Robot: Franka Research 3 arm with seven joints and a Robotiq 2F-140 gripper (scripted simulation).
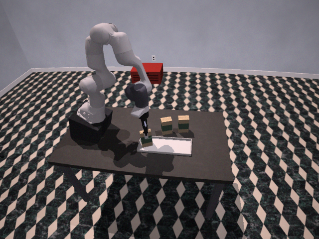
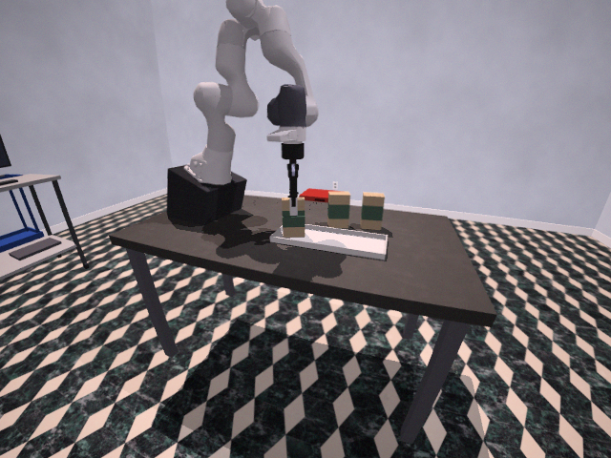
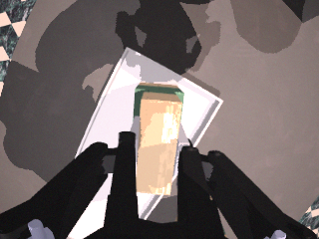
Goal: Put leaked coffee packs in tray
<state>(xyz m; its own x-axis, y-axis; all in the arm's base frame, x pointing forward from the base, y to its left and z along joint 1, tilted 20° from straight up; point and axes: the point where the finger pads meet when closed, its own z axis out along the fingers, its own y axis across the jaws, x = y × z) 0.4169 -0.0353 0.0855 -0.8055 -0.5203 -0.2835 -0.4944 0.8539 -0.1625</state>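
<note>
hidden: held coffee pack (image 1: 146, 139) base, behind tray (image 1: 180, 153) rim | tool (image 1: 146, 134): clamped on the pack's top, pointing down | pack: upright at tray's arm-side end, contact unclear

The top view looks down at a slant from high up and well back, facing the far wall, and takes in the whole dark brown rectangular table (image 1: 206, 164) with the white jointed arm (image 1: 102, 64) at its left. The exterior view stands lower, near table height, off 1 front corner, facing the same wall. The wrist view looks straight down, very near, past the black 2-finger gripper (image 3: 159, 159). All 3 views share the shallow white rectangular tray (image 1: 177, 153) (image 2: 365, 252) (image 3: 114, 87).
</note>
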